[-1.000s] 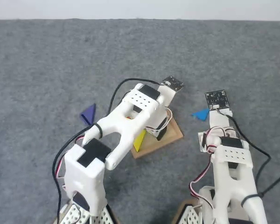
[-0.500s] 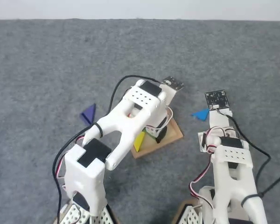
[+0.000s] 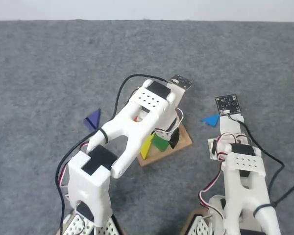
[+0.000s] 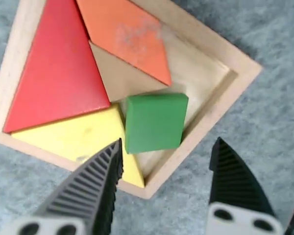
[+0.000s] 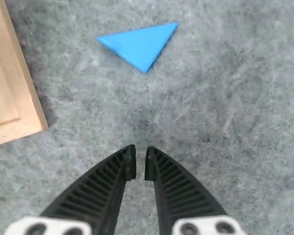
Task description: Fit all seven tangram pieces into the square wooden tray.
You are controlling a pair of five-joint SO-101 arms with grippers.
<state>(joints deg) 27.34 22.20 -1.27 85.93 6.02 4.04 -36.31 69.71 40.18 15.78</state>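
Nearest to us, just ahead of the two arm bases, the square wooden tray [image 4: 220, 53] lies on the grey tabletop [image 3: 49, 63]. Our left claw [image 4: 169, 143] hangs above it with its fingers spread wide, gripping nothing.

Below that claw we see five pieces in the tray. The green square [image 4: 156, 122] lies free of both fingers. One of its sides is against the yellow triangle [image 4: 88, 137], and it is turned askew to the tray's walls. We cannot tell whether it sits flat. The big red triangle [image 4: 59, 73] lies edge to edge with the yellow one. The orange parallelogram [image 4: 127, 36] touches the red triangle on its other side. A small tan triangle lies between the orange, red and green pieces.

A little farther out, beside the tray, our right claw [image 5: 139, 164] is low over the bare tabletop. Its fingers are drawn together, with only a sliver between the tips and nothing in them.

Beyond its tips, and apart from them, the light blue triangle [image 5: 139, 44] lies flat on the tabletop, outside the tray and near one of its corners. About as far out, on the other side of the left arm, the dark blue triangle [image 3: 93, 119] lies well apart from the tray.
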